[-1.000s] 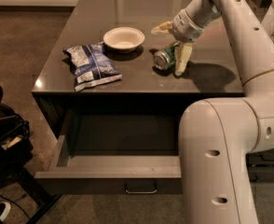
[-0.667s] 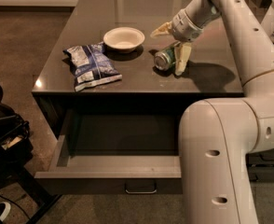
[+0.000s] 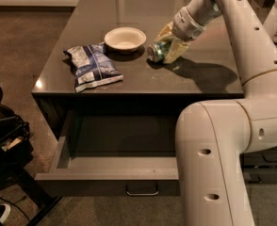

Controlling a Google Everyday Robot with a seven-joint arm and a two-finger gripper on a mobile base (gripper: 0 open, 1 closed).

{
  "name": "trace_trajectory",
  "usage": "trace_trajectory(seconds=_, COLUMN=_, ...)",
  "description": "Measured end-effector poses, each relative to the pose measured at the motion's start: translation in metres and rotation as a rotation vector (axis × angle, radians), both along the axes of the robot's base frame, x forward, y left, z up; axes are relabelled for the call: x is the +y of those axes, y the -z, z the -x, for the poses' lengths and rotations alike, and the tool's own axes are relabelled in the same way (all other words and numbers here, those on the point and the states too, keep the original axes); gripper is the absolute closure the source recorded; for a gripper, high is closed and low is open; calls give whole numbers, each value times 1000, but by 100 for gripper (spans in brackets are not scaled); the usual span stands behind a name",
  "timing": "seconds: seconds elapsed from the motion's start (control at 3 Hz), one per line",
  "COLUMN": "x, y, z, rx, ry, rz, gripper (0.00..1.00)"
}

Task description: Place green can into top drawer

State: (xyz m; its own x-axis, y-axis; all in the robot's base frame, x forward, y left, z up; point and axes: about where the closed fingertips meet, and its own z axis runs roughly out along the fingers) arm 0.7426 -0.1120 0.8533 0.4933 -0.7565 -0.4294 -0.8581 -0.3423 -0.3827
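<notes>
The green can (image 3: 155,51) lies on its side between my gripper's two yellowish fingers, right of the white bowl, and rests on the dark tabletop (image 3: 143,76). My gripper (image 3: 168,43) is closing on the can, reaching in from the upper right. The top drawer (image 3: 105,175) is pulled open below the table's front edge, its grey interior empty, with a silver bar handle (image 3: 142,191) on its front.
A white bowl (image 3: 125,39) stands left of the can. A blue-and-silver snack bag (image 3: 92,67) lies at the table's front left. My white arm and base (image 3: 214,149) fill the right foreground beside the drawer. Dark equipment (image 3: 4,140) stands at the left.
The fingers have closed in on the can. The can has moved a little to the left with the gripper. Bowl, bag and drawer have not moved.
</notes>
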Motion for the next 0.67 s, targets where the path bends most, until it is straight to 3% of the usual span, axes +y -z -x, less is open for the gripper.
trace_trajectory(seconds=0.33, x=0, y=0, z=0, rx=0, ry=0, rz=0, gripper=88)
trace_trajectory(seconds=0.67, x=0, y=0, z=0, rx=0, ry=0, rz=0, gripper=100)
